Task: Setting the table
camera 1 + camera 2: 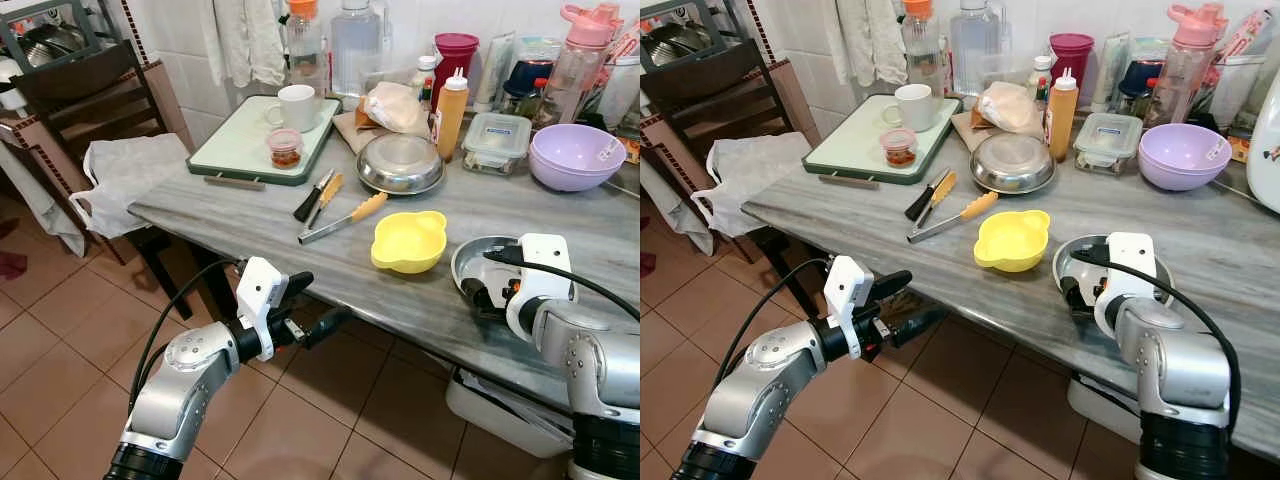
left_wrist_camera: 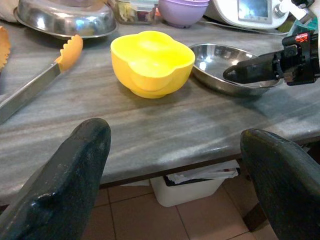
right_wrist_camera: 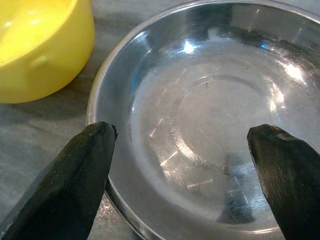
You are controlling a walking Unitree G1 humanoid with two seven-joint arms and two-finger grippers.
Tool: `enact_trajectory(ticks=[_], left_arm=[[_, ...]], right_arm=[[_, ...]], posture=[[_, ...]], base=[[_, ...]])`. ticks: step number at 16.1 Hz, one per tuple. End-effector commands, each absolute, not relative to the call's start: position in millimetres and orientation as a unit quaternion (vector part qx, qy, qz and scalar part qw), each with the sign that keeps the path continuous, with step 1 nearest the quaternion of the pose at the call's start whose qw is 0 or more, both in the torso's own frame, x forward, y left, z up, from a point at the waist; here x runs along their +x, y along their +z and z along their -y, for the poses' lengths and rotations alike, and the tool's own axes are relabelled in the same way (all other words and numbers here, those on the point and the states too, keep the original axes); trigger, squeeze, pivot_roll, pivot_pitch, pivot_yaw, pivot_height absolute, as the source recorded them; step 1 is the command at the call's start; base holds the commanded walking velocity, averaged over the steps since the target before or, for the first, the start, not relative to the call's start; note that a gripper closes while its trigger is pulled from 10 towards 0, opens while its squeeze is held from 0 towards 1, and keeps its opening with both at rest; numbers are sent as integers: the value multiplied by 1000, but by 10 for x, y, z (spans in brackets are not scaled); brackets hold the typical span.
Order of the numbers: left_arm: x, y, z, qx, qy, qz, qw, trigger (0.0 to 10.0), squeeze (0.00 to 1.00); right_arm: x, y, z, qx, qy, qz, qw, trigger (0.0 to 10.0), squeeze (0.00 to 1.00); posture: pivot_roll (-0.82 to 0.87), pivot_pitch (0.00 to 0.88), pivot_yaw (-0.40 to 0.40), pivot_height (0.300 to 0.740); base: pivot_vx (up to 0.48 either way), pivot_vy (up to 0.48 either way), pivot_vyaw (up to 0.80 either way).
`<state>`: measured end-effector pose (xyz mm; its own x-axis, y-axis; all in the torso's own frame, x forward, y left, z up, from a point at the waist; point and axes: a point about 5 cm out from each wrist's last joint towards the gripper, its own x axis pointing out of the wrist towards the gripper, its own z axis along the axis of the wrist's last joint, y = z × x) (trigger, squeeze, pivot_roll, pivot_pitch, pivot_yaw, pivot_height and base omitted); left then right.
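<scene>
Shiny round steel dish (lobed yellow bowl beside), marble-grain table.

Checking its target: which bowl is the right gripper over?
The empty steel bowl at the table's front edge, beside the yellow bowl; the right gripper hovers there, jaws open.

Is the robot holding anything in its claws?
No, nothing is held. The right gripper hangs open over the steel bowl; the left gripper is open in front of the table edge.

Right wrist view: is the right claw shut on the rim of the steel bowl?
No. The right claw is open, its fingers spread wide above the empty steel bowl, gripping nothing.
</scene>
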<state>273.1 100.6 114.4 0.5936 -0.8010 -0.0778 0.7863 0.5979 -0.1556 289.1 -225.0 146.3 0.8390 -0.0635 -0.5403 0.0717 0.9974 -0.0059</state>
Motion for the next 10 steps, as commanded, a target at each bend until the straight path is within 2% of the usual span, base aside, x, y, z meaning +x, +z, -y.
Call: enact_trajectory(ticks=[1, 4, 6, 10], left_arm=[[2734, 1184, -1022, -46, -448, -66, 890, 10000, 0], [2738, 1184, -1013, -47, -449, -66, 890, 10000, 0], [2735, 1180, -1007, -48, -451, -68, 889, 10000, 0], [2722, 1163, -990, -49, -455, -72, 886, 10000, 0]], right_arm=[[2915, 1551, 2272, -8, -39, -264, 964, 10000, 0], [2886, 1553, 2448, -71, -69, -267, 959, 10000, 0], [2869, 1531, 2497, -79, -75, -276, 955, 10000, 0], [2831, 1385, 2432, -70, -49, -312, 946, 10000, 0]], posture=[[-145, 0, 55, 740], [-150, 0, 55, 740], [-155, 0, 56, 740], [-153, 0, 53, 740]], base=[[0, 0, 0], [0, 0, 0], [0, 0, 0], [0, 0, 0]])
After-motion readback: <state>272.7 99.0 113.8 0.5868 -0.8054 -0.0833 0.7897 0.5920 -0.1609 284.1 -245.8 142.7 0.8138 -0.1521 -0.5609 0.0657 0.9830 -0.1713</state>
